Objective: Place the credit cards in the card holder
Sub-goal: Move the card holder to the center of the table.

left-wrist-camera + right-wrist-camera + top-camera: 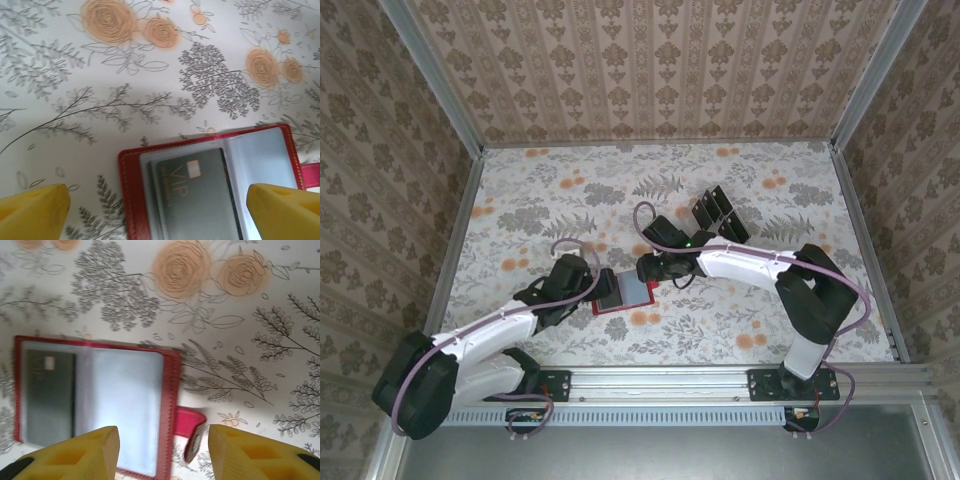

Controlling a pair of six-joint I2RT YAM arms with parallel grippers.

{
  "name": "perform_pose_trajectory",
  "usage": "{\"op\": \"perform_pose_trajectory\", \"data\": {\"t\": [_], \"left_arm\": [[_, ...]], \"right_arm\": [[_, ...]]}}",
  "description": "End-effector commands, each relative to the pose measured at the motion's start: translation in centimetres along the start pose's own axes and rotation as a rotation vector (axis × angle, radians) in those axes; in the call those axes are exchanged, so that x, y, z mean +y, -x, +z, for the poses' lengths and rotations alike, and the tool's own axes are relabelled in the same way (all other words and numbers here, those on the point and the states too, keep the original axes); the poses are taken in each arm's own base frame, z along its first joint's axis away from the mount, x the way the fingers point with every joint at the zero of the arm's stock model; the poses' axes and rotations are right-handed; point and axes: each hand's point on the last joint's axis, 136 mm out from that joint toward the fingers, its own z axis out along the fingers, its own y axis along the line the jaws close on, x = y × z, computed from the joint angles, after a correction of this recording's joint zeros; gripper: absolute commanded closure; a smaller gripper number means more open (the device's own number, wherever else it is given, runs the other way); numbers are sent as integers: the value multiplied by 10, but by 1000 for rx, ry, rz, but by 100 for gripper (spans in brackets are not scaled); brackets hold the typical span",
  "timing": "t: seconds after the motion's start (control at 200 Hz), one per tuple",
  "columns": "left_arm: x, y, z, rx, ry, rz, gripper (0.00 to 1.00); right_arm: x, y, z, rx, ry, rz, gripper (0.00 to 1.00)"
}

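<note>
The red card holder [625, 293] lies open on the flowered table between my two grippers. A dark credit card [200, 200] marked VIP sits in its left clear pocket [50, 400]; the right pocket [127, 400] looks empty. My left gripper [595, 285] hovers open over the holder's left half [131, 200], its yellow fingers [35, 207] wide apart. At the holder's right edge, above the snap tab [190, 422], my right gripper [164, 440] stands open with nothing between its jaws. More black credit cards [720, 215] stand behind the right arm.
The black cards at the back stand in a clear tiered rack [712, 205]. Metal frame rails [455, 240] and patterned walls border the table on three sides. Bare tabletop [540, 190] stretches to the far left.
</note>
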Motion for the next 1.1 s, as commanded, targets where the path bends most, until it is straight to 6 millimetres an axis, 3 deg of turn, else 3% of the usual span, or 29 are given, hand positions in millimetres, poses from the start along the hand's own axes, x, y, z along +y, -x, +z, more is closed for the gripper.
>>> {"op": "perform_pose_trajectory", "data": {"t": [0.0, 0.245, 0.61, 1.095], "left_arm": [[-10, 4, 6, -7, -52, 32, 0], [-11, -3, 22, 20, -64, 57, 0], [-30, -5, 35, 40, -155, 81, 0], [-76, 34, -9, -88, -376, -54, 0]], "right_arm": [[-16, -14, 16, 47, -61, -14, 48], [-21, -28, 33, 82, -54, 18, 50], [-22, -43, 41, 102, -28, 59, 56], [-24, -53, 55, 123, -8, 90, 73]]}}
